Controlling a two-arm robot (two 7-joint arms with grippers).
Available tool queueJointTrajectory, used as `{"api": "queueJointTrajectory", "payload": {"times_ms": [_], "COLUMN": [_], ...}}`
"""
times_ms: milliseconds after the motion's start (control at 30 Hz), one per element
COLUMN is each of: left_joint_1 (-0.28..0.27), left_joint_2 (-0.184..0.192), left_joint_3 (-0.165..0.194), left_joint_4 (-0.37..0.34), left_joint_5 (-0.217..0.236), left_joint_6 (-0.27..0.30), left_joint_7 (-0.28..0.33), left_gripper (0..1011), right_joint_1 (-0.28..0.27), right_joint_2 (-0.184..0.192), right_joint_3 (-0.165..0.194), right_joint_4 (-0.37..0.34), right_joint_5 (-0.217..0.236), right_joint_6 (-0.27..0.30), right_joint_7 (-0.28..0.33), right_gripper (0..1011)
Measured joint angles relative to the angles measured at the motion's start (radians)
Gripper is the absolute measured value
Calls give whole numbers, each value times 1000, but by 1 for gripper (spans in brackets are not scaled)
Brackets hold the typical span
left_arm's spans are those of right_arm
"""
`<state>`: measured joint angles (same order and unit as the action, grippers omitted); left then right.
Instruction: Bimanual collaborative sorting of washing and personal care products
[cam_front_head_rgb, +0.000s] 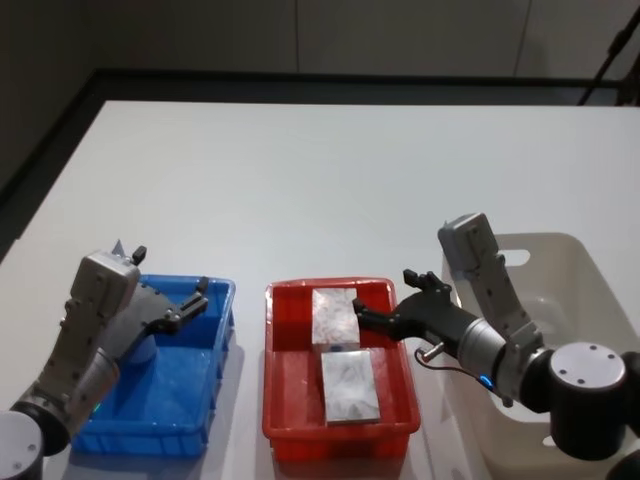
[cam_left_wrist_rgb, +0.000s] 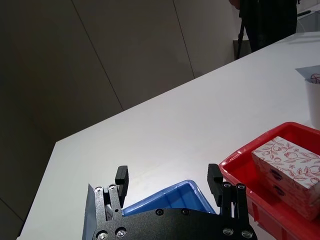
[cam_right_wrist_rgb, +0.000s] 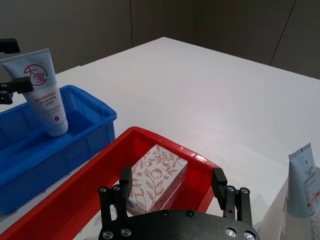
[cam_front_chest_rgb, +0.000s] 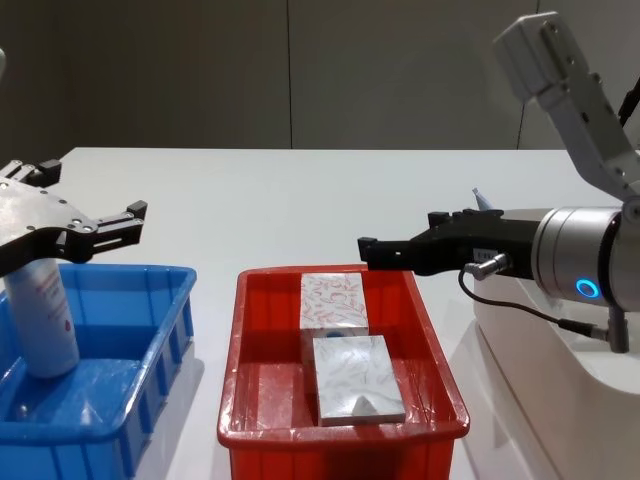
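A bare robot test room or lab, not a home: a large plain white table (cam_front_head_rgb: 330, 170) stands before flat grey wall panels (cam_front_head_rgb: 300, 35) with a dark floor at its far and left edges, and a blue bin (cam_front_head_rgb: 215, 330), red bin (cam_front_head_rgb: 330, 287) and white bin (cam_front_head_rgb: 560, 245) sit lined up left to right along the near edge

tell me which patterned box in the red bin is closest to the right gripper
The rear box, at the far end of the red bin: the open right gripper hovers beside it. The other box lies nearer the robot.
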<state>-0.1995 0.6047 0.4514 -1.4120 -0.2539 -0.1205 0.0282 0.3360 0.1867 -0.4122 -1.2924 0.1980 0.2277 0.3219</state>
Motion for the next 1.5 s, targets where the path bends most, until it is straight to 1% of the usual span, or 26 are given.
{"api": "queueJointTrajectory", "payload": {"times_ms": [367,800,1500], "left_joint_1": [0,0,0], "left_joint_2": [0,0,0], "left_joint_3": [0,0,0], "left_joint_4": [0,0,0], "left_joint_5": [0,0,0], "left_joint_6": [0,0,0], "left_joint_7": [0,0,0], "left_gripper": [1002,1001,1001], "right_joint_1": [-1,13,47], "right_joint_2": [-30,-61,-115], "right_joint_3": [15,21,14], "right_joint_4": [6,37,107], "right_joint_5": [-8,-10,-37], "right_joint_6": [50,81,107], "right_joint_7": [-51,-57,-73], "right_gripper": [1001,1001,1001]}}
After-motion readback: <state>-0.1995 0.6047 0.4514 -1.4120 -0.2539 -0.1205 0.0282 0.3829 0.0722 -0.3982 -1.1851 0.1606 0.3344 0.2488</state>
